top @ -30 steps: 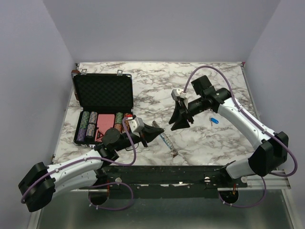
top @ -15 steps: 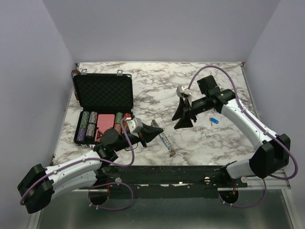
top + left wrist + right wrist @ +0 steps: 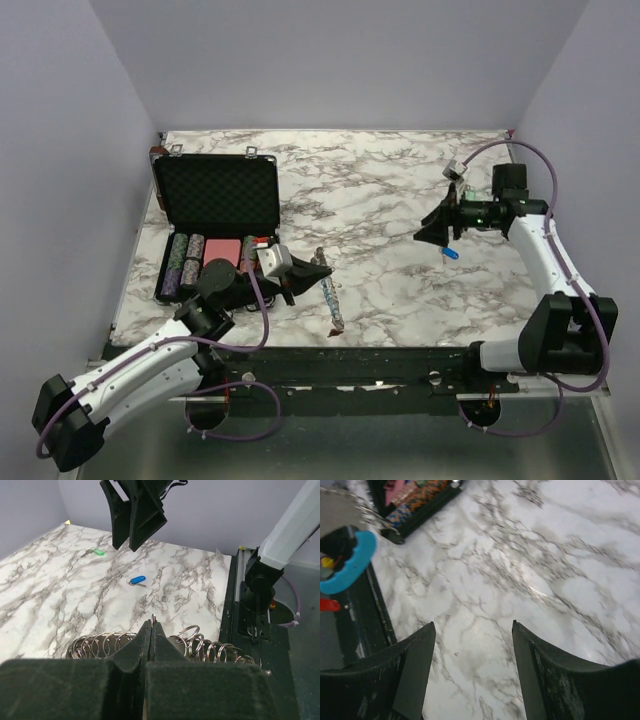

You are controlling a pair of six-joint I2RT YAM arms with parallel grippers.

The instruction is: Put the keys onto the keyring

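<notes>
While the right jaws gape, the left jaws seemingly pinch the coiled silvery keyring (image 3: 220,651).

Top view: bright, even, diffuse light from overhead. Only faint, soft-edged shadows on the table (image 3: 400,190); no hard glare on the marble. Focus holds corner to corner.

Left wrist: left gripper (image 3: 150,630) at 6 o'clock is dark, soft-focus and grainy. The keyring (image 3: 200,647) coils behind it catch small bright glints. Marble beyond is reasonably crisp.

Right wrist: whole frame smeared, veins streaky. Pale glare patch just right of centre. Right gripper (image 3: 472,625) at 6 o'clock near-black, detail lost in underexposure.
</notes>
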